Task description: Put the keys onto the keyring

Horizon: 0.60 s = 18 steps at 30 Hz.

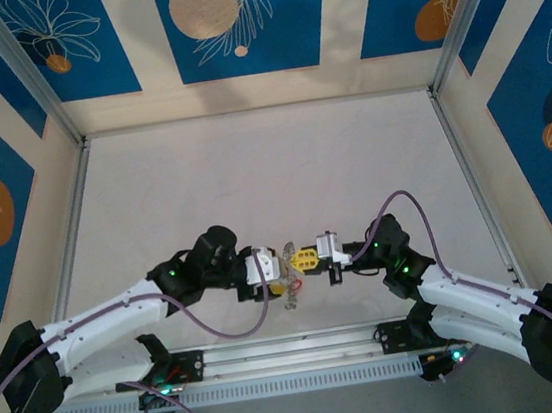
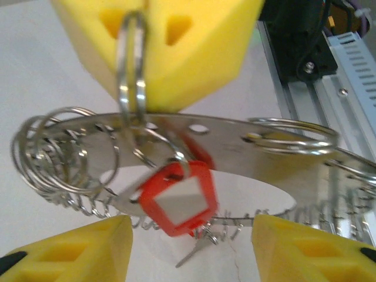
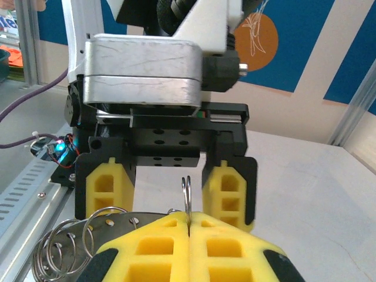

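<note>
The right gripper [image 3: 188, 229] has its yellow pads pressed together on a small wire ring [image 2: 132, 70], which stands upright out of the seam between them. Facing it, nearly tip to tip, the left gripper [image 3: 166, 194] is spread wide with nothing between its fingers.

The two meet well above the pale table [image 1: 251, 169], just beyond the metal rail [image 1: 304, 349] at the near edge. Between them sits the keyring [image 2: 235, 144] — a broad flat silvery band with small holes along it and thin wire coils [image 2: 53, 153] bunched at its edges. It lies across the gap ahead of the left fingertips. The small wire ring crosses the band's upper edge; whether it passes through a hole cannot be told. From that ring hangs a red tag [image 2: 176, 200] with a pale centre, over the band's opening — a thin silvery sliver pokes out beneath it.
</note>
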Each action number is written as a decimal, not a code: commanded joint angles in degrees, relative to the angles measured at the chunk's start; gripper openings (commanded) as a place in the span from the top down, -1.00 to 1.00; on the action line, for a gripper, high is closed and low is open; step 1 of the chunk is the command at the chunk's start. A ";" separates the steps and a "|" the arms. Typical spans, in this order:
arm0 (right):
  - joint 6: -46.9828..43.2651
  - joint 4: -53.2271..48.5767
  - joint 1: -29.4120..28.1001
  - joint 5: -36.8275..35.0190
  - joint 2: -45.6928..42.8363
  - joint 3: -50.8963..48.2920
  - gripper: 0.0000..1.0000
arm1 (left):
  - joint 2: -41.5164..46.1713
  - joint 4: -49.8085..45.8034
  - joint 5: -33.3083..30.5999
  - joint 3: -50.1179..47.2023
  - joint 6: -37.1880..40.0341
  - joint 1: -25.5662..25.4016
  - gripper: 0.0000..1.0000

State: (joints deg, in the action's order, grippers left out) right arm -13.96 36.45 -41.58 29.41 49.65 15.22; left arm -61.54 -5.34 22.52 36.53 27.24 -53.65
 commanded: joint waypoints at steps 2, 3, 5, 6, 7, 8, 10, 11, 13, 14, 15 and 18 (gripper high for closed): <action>0.93 3.18 0.22 3.17 -1.13 -0.80 1.00 | 0.55 8.87 1.19 -2.57 -3.45 0.73 -0.17; 1.03 3.28 0.28 3.40 -1.18 -0.81 1.00 | 0.39 9.55 0.96 -2.87 -3.64 0.81 -0.18; 1.10 3.24 0.29 3.81 -1.36 -0.81 1.00 | 0.03 10.81 0.79 -3.25 -3.69 0.90 -0.18; 1.21 3.20 0.25 3.90 -1.37 -0.81 1.00 | -0.14 11.24 1.32 -3.31 -3.68 0.91 -0.18; 1.21 3.19 0.26 4.05 -1.33 -0.77 1.00 | -0.38 11.99 2.10 -3.40 -3.97 0.95 -0.18; 1.10 3.12 0.24 4.15 -1.31 -0.68 1.00 | -0.71 12.75 3.20 -3.48 -4.48 1.00 -0.17; 1.02 3.03 0.27 4.50 -1.09 -0.46 1.00 | -1.58 13.88 5.78 -3.43 -4.91 1.00 -0.09; 1.02 2.95 0.27 4.77 -0.99 -0.29 1.00 | -2.10 14.34 6.78 -3.25 -5.13 1.00 -0.04; 1.00 2.85 0.27 4.95 -0.92 -0.06 1.00 | -2.59 14.75 9.01 -3.04 -5.02 1.00 0.12; 1.05 2.83 0.28 4.96 -0.90 -0.02 1.00 | -2.71 14.64 9.82 -2.82 -4.67 0.98 0.22; 1.11 2.84 0.27 4.92 -0.96 -0.02 1.00 | -2.79 14.29 10.15 -2.66 -4.42 1.00 0.29; 1.17 2.82 0.27 4.78 -1.20 -0.06 1.00 | -2.11 11.95 9.68 -2.26 -2.93 0.94 0.43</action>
State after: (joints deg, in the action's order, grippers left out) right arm -13.54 36.82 -41.54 33.28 49.28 14.85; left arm -63.94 6.72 28.97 33.80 23.07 -53.04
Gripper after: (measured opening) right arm 0.063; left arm 0.293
